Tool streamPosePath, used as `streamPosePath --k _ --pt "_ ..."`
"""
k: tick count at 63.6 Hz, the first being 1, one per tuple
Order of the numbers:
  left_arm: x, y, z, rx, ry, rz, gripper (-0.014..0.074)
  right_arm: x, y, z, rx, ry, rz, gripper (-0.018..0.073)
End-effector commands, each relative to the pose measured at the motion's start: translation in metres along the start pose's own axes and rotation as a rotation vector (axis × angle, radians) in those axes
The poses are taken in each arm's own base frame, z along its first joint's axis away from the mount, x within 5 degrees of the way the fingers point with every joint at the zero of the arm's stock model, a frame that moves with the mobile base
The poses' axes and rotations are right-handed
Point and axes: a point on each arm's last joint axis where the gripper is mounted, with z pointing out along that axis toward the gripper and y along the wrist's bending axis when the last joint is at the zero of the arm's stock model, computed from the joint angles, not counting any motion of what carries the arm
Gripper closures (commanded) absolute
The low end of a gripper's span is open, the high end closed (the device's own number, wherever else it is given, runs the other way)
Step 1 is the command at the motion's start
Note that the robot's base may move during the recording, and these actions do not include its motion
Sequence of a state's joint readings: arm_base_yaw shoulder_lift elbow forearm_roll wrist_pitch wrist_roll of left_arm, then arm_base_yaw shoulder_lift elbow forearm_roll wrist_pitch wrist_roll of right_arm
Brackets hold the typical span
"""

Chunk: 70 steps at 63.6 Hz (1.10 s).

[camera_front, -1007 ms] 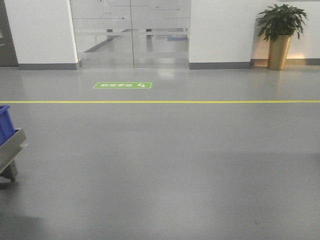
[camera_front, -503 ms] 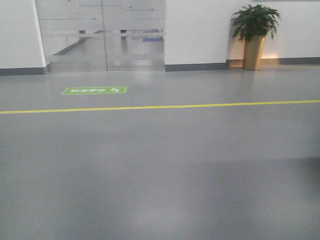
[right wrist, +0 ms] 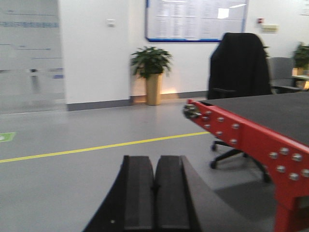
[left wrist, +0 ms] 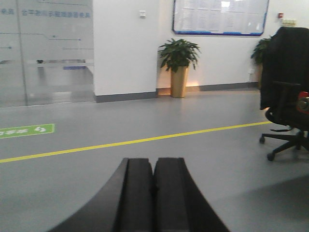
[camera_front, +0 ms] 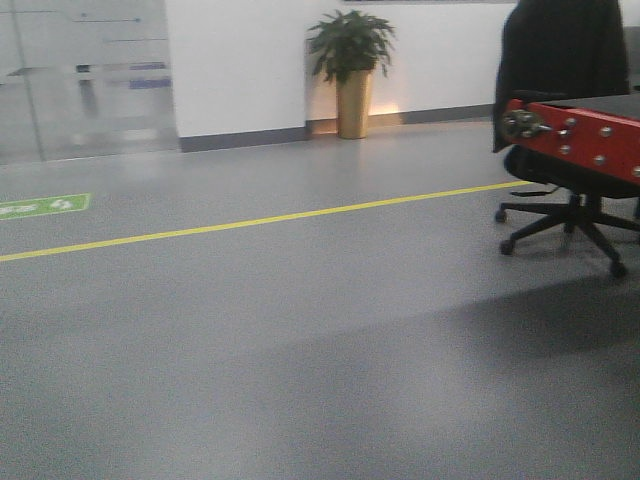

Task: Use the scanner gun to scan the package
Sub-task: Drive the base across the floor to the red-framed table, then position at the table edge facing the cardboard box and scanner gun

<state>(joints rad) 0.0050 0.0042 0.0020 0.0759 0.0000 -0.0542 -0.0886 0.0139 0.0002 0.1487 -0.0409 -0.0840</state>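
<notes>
Left claw (left wrist: 154, 163) and right claw (right wrist: 155, 160) are clenched on nothing, above grey floor (camera_front: 300, 330).

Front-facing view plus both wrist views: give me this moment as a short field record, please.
floor: grey, crossed by a yellow line
far wall: potted plant standing against it
left gripper: shut, nothing between the fingers
right gripper: shut, nothing between the fingers
package: not in view
scanner gun: not in view
furniture: red-framed table with a black top, to the right; office chair beyond it
</notes>
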Motion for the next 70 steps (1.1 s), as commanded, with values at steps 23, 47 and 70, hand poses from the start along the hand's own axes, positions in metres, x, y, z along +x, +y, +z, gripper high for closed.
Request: streamPosePath --k 23,47,70 --pt "-0.0030 -0.0001 -0.0004 0.001 -0.029 -0.006 0.0707 -0.0030 -0.0001 -0.0004 0.001 -0.033 -0.004 0.0727" --pt "-0.0030 -0.0001 -0.0004 0.001 -0.029 -0.006 0.0707 -0.0030 -0.0001 -0.0004 0.001 -0.033 -0.004 0.0727" --pt "-0.0030 -0.0001 -0.0004 0.001 -0.029 -0.006 0.0707 -0.0030 -0.0001 -0.0004 0.001 -0.033 -0.004 0.0727"
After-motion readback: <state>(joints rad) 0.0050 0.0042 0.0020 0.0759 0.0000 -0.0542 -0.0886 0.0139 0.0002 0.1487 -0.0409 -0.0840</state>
